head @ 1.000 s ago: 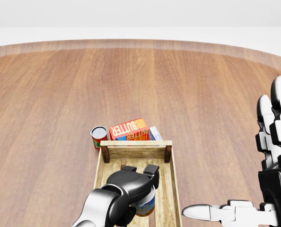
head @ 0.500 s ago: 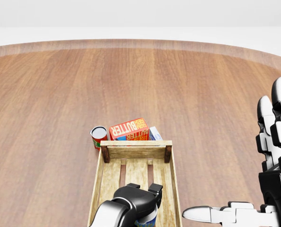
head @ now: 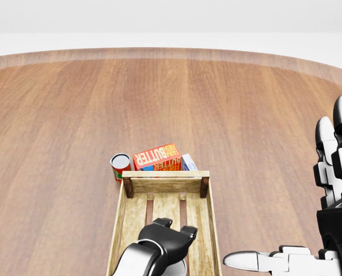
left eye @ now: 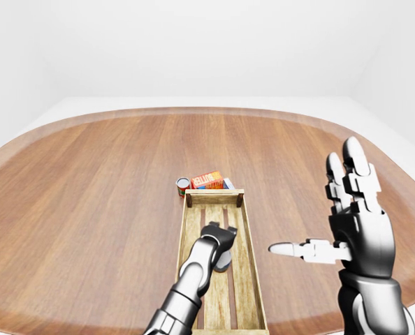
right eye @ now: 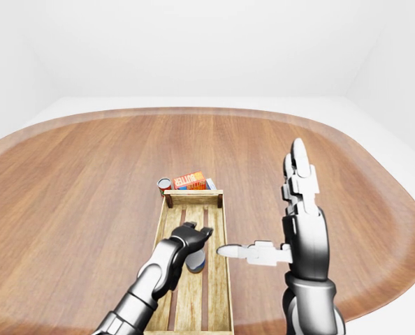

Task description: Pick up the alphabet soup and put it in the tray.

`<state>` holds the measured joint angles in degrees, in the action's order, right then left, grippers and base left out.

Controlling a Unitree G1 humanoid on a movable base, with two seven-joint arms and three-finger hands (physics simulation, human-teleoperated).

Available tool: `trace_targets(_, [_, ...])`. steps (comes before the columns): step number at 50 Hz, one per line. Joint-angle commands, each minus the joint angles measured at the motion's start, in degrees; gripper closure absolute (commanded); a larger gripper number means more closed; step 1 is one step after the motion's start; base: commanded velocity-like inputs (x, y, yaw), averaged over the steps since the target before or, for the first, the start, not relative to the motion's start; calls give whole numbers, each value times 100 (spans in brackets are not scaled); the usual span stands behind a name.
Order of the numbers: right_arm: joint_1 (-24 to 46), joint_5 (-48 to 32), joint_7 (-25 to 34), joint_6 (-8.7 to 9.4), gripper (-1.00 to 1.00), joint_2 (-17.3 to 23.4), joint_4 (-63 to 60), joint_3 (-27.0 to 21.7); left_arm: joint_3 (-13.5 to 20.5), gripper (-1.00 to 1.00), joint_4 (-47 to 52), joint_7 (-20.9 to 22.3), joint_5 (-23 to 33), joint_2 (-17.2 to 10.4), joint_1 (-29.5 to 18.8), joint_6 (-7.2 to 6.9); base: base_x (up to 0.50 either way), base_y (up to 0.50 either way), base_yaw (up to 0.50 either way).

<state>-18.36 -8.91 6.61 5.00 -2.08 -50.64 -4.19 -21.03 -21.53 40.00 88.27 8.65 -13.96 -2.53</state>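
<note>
Released alphabet soup [left eye: 223, 262] inside tray [left eye: 251, 279], left robot hand [left eye: 218, 237].

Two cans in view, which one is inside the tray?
The can under the left robot hand, the alphabet soup, sits inside the wooden tray. The red can stands on the table outside the tray's top end, beside the butter box.
</note>
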Motion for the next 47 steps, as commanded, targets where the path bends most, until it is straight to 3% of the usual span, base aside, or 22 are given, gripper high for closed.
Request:
trace_targets(1, [-3,-44,-25,0,-98,1,-7,20,-55,-100,600,0,200,-58,115,114,0,0,0])
trace_targets(12, [41,15,-60,0,-98,-7,90,-66,305,-100,2719,0,-204,-100,-170,260,0,0,0])
trace_targets(15, [62,17,-72,0,-98,-14,123,-76,528,-100,3292,0,-410,-71,-442,148,0,0,0])
trace_targets(18, [60,49,-61,0,-98,-14,140,-86,648,-100,3664,0,-565,-160,-571,141,0,0,0])
trace_targets(20, [65,57,-66,0,-98,-18,97,-94,730,-100,3934,0,-696,-302,-581,267,0,0,0])
trace_targets(22, [69,61,-57,0,-98,-16,64,-97,810,-100,4145,0,-746,-258,-670,172,0,0,0])
trace_targets(26, [87,73,-73,0,-98,-26,82,-114,1029,-100,4417,0,-870,-396,-956,110,0,0,0])
trace_targets(30, [69,93,-69,0,-98,-28,75,-137,1239,-100,4502,0,-1053,-610,-1136,112,0,0,0])
trace_targets(33, [74,131,-58,0,-98,-39,77,-170,1491,-100,4493,0,-1147,-839,-1354,30,0,0,0])
trace_targets(34, [82,126,-57,0,-98,-39,87,-159,1618,-100,4497,0,-1192,-908,-1435,-69,0,0,0])
trace_targets(38, [54,118,-59,0,-98,-39,64,-138,1896,-100,4542,0,-1492,-1195,-1603,-247,0,0,0])
trace_targets(47, [91,76,-96,0,-98,-22,166,-36,2530,-100,4495,0,-2366,-1919,-1459,-247,0,0,0])
